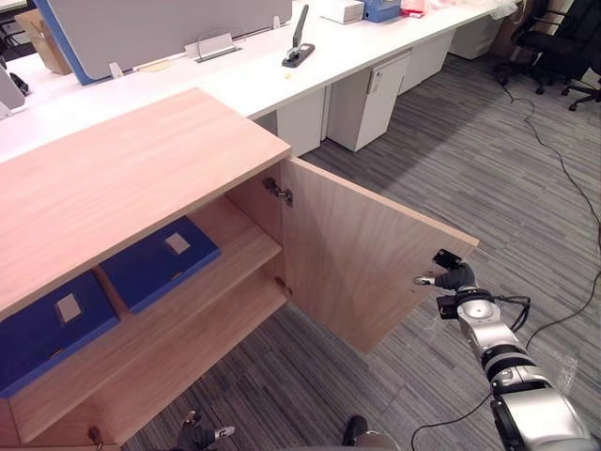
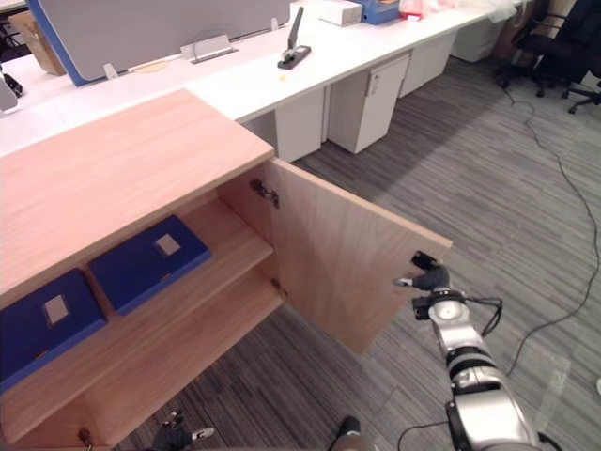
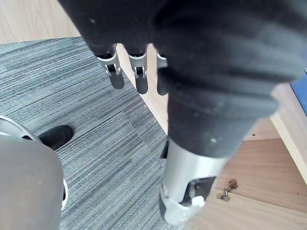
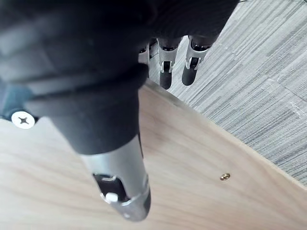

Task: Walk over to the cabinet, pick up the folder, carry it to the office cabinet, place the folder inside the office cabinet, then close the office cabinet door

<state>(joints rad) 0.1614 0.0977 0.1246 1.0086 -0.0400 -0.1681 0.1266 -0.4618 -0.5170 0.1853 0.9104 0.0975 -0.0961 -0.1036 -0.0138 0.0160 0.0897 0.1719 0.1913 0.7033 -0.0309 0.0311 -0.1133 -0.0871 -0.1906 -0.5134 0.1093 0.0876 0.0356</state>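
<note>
Left eye view: folders [image 1: 160, 263] lie shelved in the cabinet [image 1: 122, 178]. The right hand [image 1: 455, 278], fingers straight, is at the open door's [image 1: 366, 263] right edge, and the left hand [image 3: 140, 79] hangs relaxed. Likely only closing remains.

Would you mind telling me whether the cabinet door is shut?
No, the cabinet door stands wide open, with the right hand at its outer edge.

Office, long white desk [image 1: 254, 80], grey carpet [image 1: 488, 160], seemingly swivel chairs [image 1: 554, 42]
</note>
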